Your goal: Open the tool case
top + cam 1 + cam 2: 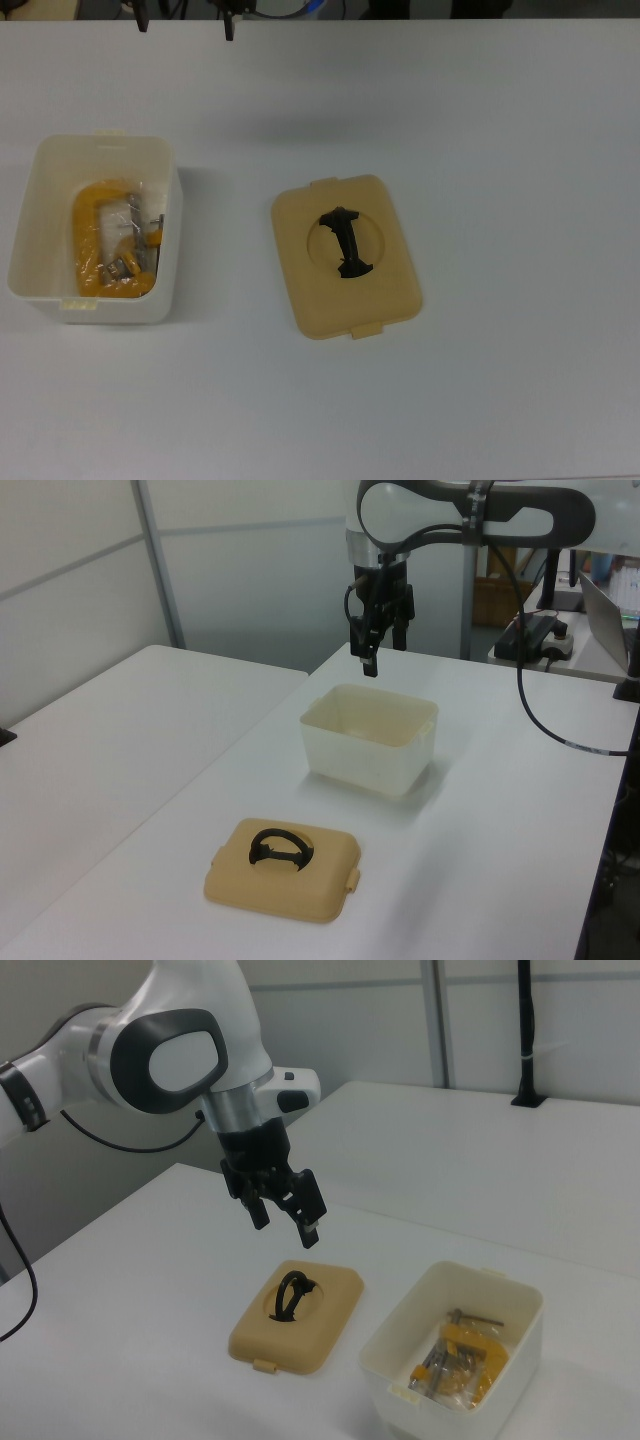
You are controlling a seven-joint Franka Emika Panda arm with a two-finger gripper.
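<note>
The top view is looking straight down on the white table (500, 130), framing the tool case (95, 228) at the top view's left and its lid (345, 256) near centre. The left view is looking along the table from above, beyond the lid (283, 868) toward the arm's gripper (383, 645), while the right view is facing it from the opposite side, closer in. All three are sharing case, lid and surrounding tabletop.
</note>
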